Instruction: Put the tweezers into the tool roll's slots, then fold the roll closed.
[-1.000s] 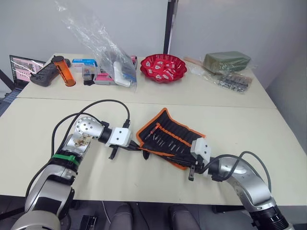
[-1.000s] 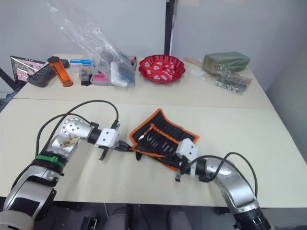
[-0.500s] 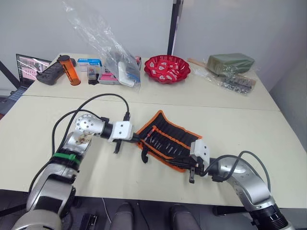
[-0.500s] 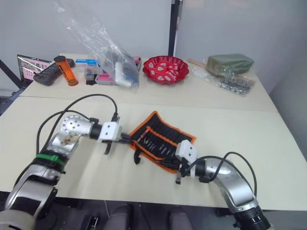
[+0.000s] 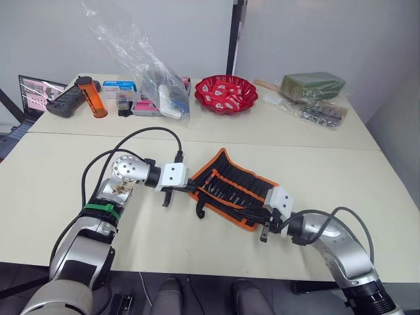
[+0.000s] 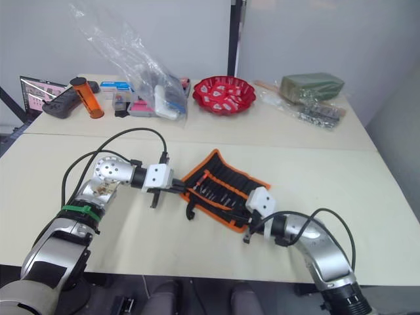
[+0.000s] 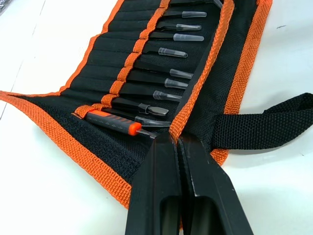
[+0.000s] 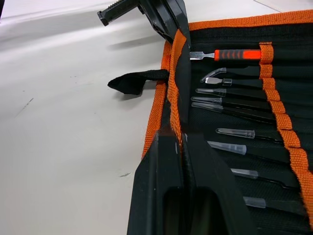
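With the tweezers already seated in the slots, only the folding is left, and it looks just begun. Both the left gripper and right gripper are clamped on the near orange-bound flap of the tool roll, lifting it over the tool tips (clear-capped, mostly). It lies mid-table, black strap trailing.

Red bowl, plastic bag, orange cyl.

The tool roll is coarse woven black cloth with orange binding on a smooth matt table.
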Robot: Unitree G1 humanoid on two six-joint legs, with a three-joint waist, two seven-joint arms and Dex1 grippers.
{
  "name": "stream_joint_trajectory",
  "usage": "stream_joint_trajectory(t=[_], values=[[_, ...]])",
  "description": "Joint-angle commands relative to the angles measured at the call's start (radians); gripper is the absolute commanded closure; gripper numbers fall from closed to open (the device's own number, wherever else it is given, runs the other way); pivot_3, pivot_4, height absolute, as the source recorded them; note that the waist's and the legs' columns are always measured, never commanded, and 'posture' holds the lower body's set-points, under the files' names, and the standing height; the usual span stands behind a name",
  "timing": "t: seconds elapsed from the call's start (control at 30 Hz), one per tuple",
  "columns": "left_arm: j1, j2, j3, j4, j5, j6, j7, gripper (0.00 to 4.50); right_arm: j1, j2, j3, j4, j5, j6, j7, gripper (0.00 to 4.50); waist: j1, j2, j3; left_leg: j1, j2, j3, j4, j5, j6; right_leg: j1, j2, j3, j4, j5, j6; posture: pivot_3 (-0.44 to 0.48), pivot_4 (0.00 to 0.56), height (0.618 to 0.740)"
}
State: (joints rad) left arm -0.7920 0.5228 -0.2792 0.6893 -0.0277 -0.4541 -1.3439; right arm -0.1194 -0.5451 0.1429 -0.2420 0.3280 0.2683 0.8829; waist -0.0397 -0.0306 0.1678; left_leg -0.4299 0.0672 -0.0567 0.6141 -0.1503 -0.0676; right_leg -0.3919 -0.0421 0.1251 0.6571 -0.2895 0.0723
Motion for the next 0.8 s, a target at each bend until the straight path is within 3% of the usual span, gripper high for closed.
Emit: stream_joint_trajectory(t=[0.03,0.53,0.8], values=[[-0.025,0.023,0.03,-0.013,-0.004,0.004,0.01,4.49,-0.02,-0.004,-0.019,0.004,-0.005,-0.022,0.004,4.48,-0.001,0.0,0.0,0.0,0.0,0.0,0.0,0.0,0.0,0.0,0.0,0.0,0.0,0.0,0.0,0.0,0.15,0.729],[0.113,0.151,0.089,-0.157,-0.06,0.102,0.008,4.49,-0.175,0.068,0.064,0.21,-0.085,-0.129,0.045,4.48,-0.006,0.0,0.0,0.002,0.0,0.0,-0.001,0.0,0.0,0.0,0.0,0.0,0.002,0.0,0.0,0.0,0.15,0.729],[0.3,0.249,0.131,-0.468,-0.197,0.363,-0.056,4.49,-0.294,0.101,0.083,0.374,-0.132,-0.231,0.085,4.48,-0.006,0.001,0.0,0.004,0.001,0.0,-0.003,0.0,0.0,0.0,0.0,0.0,0.005,-0.001,-0.002,0.0,0.15,0.729]])
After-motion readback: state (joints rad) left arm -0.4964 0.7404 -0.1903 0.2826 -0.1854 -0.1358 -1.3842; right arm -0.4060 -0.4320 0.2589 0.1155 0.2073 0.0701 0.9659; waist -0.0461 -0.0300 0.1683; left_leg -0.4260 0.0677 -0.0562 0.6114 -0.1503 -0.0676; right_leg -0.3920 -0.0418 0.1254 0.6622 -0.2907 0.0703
